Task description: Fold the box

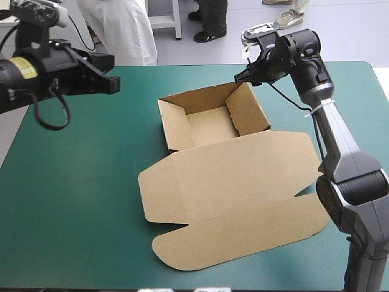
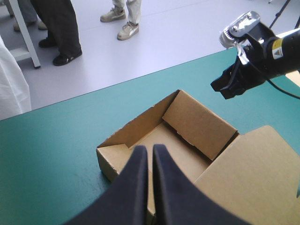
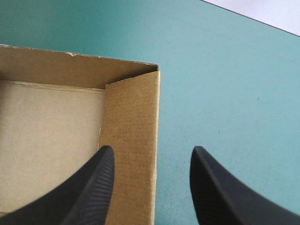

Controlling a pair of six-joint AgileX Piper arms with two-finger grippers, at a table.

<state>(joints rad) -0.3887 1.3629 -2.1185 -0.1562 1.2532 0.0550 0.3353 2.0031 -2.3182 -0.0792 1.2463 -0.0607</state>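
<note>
The brown box (image 1: pixel 213 121) stands as an open tray mid-table, its walls raised. Its lid (image 1: pixel 237 194) lies flat toward the table's front edge. My right gripper (image 1: pixel 241 76) hovers over the tray's far right corner. In the right wrist view it (image 3: pixel 152 151) is open, one finger over the tray's inside and the other over the cover outside, with the right wall (image 3: pixel 133 140) below the gap. My left gripper (image 1: pixel 114 84) is raised above the table's left side, away from the box. Its fingers meet, shut on nothing (image 2: pixel 150 148), and point at the tray (image 2: pixel 187 122). Beyond the tray, the left wrist view also shows the right gripper (image 2: pixel 226 87).
The teal-green cover (image 1: pixel 73 182) stretches wide to the left of the box and along the front. The lid's rounded flaps (image 1: pixel 182 249) reach close to the front edge. The table's right edge (image 1: pixel 378 91) runs just beyond the right arm.
</note>
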